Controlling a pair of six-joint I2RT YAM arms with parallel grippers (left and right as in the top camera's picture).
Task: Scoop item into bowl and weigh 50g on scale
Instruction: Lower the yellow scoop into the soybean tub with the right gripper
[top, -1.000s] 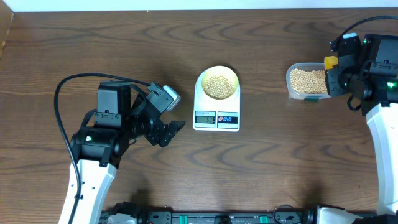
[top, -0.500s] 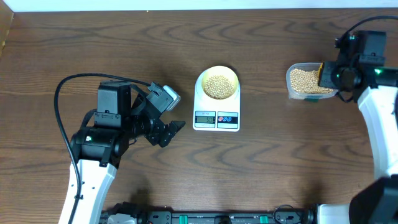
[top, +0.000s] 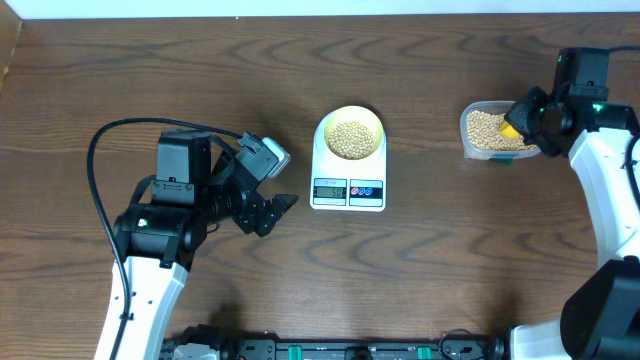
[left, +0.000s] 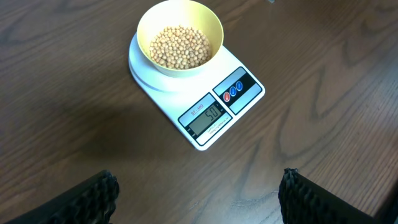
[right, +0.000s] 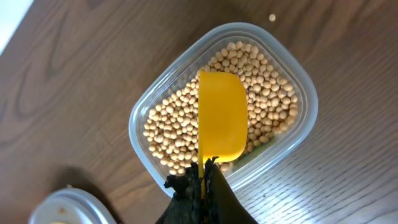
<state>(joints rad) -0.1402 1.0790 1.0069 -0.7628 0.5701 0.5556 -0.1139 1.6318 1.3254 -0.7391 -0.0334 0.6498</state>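
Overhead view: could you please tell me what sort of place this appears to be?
Probably a robotics lab bench, not a kitchen: left arm and right arm stand at a wood-grain table, with a scale, a bowl and a clear container of beans set out.

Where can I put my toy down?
Bare wood lies between the scale and the clear container, and along the far edge. It's crowded by the left arm and where the right end effector holds the scoop.
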